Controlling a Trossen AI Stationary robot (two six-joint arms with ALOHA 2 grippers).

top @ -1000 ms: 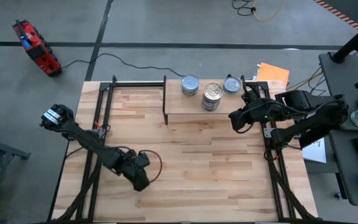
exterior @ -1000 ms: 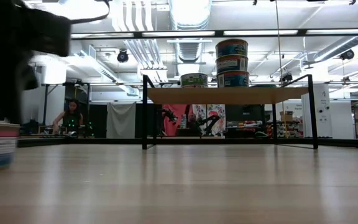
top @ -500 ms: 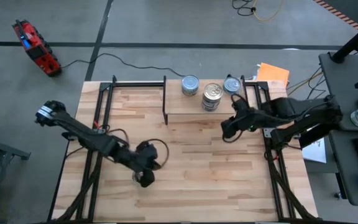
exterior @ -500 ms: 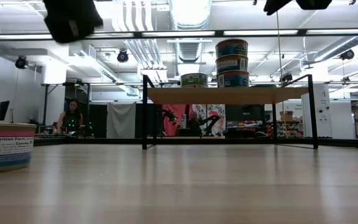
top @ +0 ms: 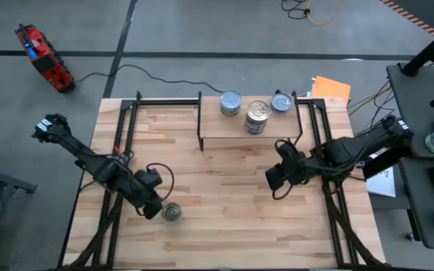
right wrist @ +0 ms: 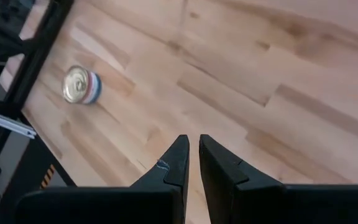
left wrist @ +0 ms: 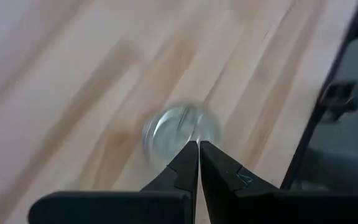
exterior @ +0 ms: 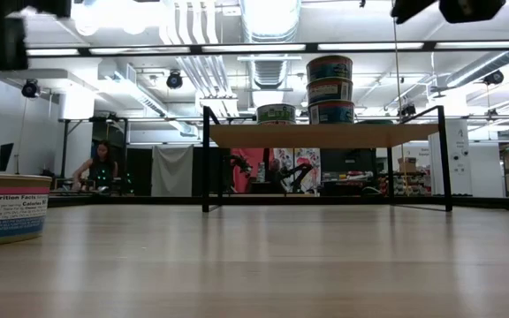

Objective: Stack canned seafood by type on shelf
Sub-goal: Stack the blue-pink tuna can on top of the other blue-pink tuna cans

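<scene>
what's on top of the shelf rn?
On the shelf: a three-tin stack and a single tin beside it in the low view. The high view shows three tin tops; the third tin's position isn't clear from low.
</scene>
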